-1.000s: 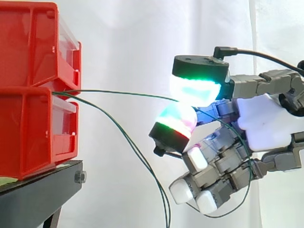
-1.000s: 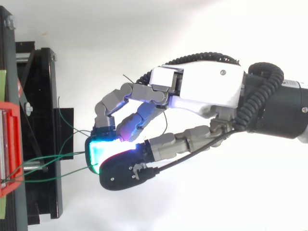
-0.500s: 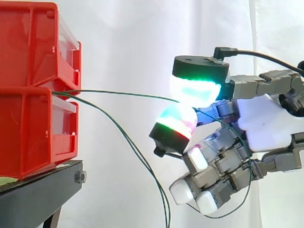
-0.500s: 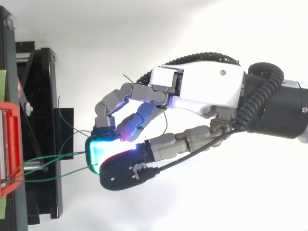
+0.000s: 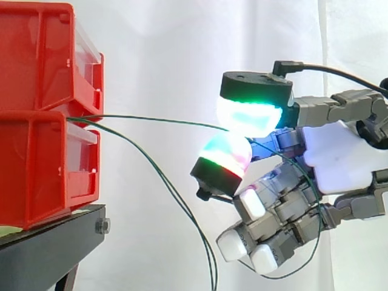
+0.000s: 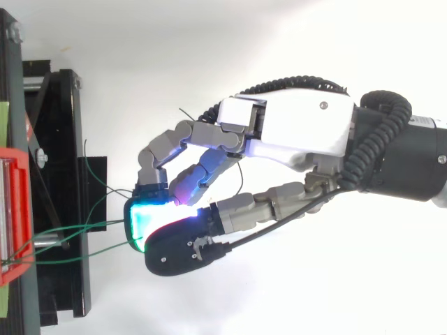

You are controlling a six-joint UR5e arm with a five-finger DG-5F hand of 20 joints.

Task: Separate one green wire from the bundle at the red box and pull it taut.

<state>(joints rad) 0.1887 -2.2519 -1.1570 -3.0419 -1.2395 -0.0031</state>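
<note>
Where it leaves the gap between the stacked bins, one green wire (image 5: 151, 119) is drawn almost straight across to the hand (image 5: 336, 159), which is held well apart from the bins. There it is pinched between two glowing fingertips (image 5: 248, 115), a green and cyan pad above and a green and red pad below. The remaining fingers are curled under the palm, and a loop of green wire is seen trailing around them. The other green wires (image 5: 167, 185) of the bundle are seen hanging slack from the same gap, drooping below the held one. The upper red bin (image 5: 42, 54) is stacked on the lower red bin (image 5: 36, 170), which is carried by the black stand (image 5: 48, 248) before a white curtain (image 5: 157, 54).
</note>
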